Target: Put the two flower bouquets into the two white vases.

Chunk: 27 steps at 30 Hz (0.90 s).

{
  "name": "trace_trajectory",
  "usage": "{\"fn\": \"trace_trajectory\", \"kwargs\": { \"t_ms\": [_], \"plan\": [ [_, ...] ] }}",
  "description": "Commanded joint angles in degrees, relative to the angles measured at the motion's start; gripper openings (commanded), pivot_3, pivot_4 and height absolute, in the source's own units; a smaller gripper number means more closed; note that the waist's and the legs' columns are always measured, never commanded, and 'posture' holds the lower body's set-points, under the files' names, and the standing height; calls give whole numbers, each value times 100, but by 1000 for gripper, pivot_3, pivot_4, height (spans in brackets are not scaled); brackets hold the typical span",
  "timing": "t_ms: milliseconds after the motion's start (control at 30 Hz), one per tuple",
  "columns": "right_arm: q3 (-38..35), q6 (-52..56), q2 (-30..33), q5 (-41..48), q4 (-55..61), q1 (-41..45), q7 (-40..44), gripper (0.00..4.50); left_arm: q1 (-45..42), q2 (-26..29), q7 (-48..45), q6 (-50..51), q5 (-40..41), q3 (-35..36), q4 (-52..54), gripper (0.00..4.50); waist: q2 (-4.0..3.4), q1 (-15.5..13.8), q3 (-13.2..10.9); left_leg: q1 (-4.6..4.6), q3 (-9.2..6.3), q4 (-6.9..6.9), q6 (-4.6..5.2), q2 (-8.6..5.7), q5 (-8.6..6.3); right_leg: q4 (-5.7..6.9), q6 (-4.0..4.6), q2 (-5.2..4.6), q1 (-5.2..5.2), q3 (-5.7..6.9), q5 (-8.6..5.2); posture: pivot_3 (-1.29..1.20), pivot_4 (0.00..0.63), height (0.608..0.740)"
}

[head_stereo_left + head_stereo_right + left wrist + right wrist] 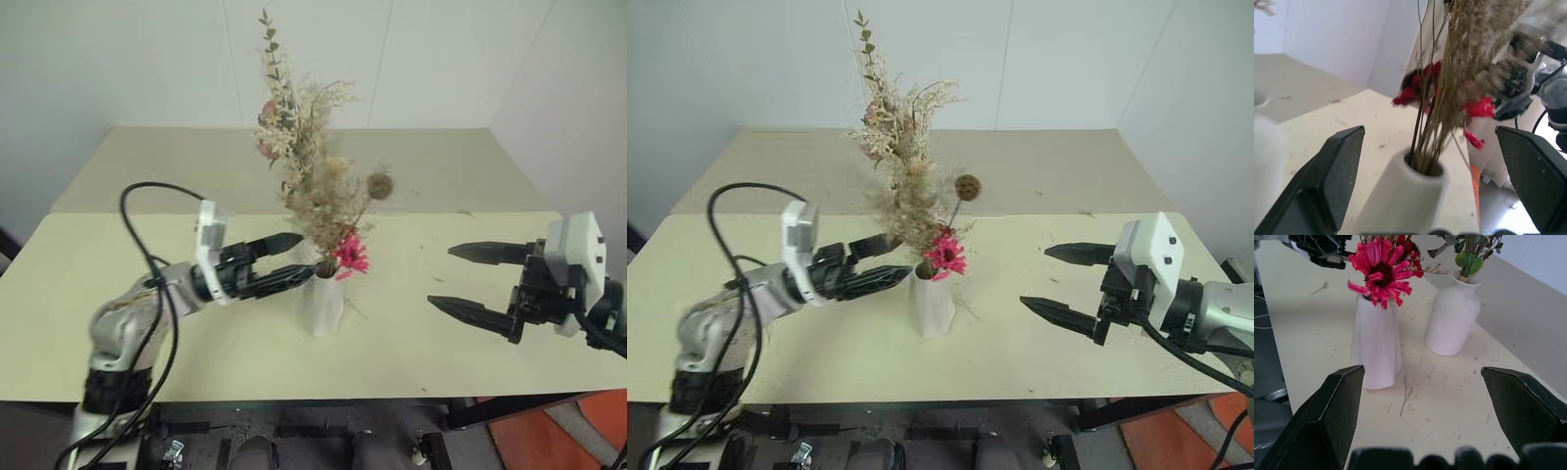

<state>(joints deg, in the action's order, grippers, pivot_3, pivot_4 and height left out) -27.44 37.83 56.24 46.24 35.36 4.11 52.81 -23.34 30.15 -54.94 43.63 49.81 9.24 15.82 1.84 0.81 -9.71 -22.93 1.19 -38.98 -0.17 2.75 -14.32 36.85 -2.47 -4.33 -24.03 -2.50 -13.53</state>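
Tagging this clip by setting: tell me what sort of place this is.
Probably a lab or test room: plain white walls, one bare pale table carrying only two white vases with bouquets.

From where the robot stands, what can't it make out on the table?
- Round vase: in the head views, hidden behind the cone vase and its dried bouquet.
- Leafy bouquet: top cut off by the right wrist view's edge.
- Dried bouquet: blurred in the left wrist view.
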Motion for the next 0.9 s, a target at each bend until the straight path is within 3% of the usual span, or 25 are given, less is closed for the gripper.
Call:
{"fn": "trace_trajectory", "kwargs": {
  "t_ms": [33,467,900],
  "plan": [
    [39,-181,66,-15,-25,170,91,4500,384,416,10,22,151,380,464,4478,0,-14,0,1,0,0,0,0,0,0,0,0,2,1,0,0,150,740],
    [520,-346,99,-350,-803,633,451,4500,881,1669,-336,-734,-319,1224,501,4478,1,-11,0,0,4,3,0,1,0,-4,2,0,-3,2,-1,0,150,740],
    [356,-299,0,-387,-892,285,359,4500,1313,2075,-322,-883,-291,1750,679,4478,1,-15,0,1,7,3,0,3,0,-2,2,0,-3,2,-1,0,150,740]
  ]
}}
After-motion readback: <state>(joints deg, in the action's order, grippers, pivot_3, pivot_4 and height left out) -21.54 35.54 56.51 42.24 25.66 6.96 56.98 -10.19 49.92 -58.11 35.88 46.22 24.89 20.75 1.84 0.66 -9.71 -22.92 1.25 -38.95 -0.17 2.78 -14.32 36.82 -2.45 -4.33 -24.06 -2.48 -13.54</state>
